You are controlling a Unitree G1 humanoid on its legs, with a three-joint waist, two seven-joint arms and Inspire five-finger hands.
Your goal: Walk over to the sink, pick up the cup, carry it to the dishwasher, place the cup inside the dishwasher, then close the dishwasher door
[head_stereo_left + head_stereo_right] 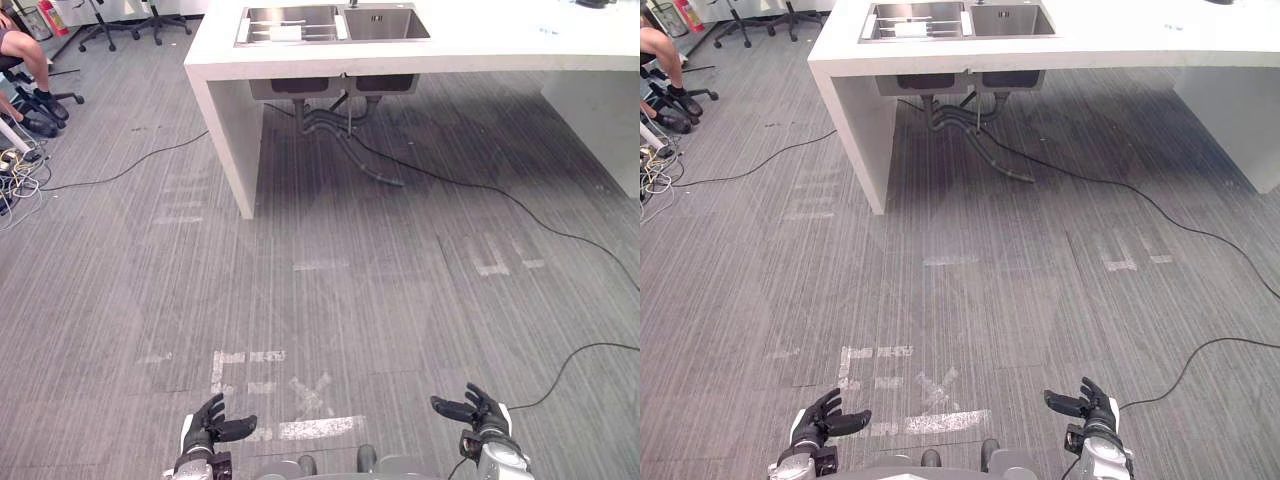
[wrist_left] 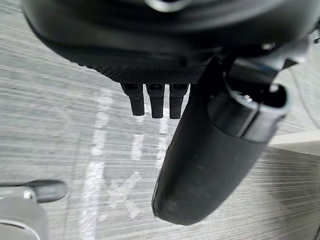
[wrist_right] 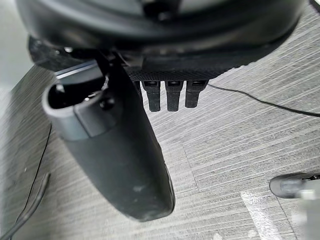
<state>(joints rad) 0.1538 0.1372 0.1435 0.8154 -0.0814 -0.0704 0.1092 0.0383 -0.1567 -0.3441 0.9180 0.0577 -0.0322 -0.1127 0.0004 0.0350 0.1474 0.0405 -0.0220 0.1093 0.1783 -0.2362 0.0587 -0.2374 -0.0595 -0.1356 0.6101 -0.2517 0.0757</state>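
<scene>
You had: left hand (image 1: 208, 420), right hand (image 1: 480, 412), both near, fingers relaxed, empty; sink (image 1: 385, 25) far, in counter (image 1: 480, 48).

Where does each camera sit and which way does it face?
Left eye view: on the head, down across grey carpet floor to a steel sink in a white counter; left hand and right hand open, low.
Right eye view: same scene, slightly offset.
Left wrist view: along the left hand's fingers, at white tape marks.
Right wrist view: along the right hand, at floor.
Eye and left wrist views share the tape marks.
</scene>
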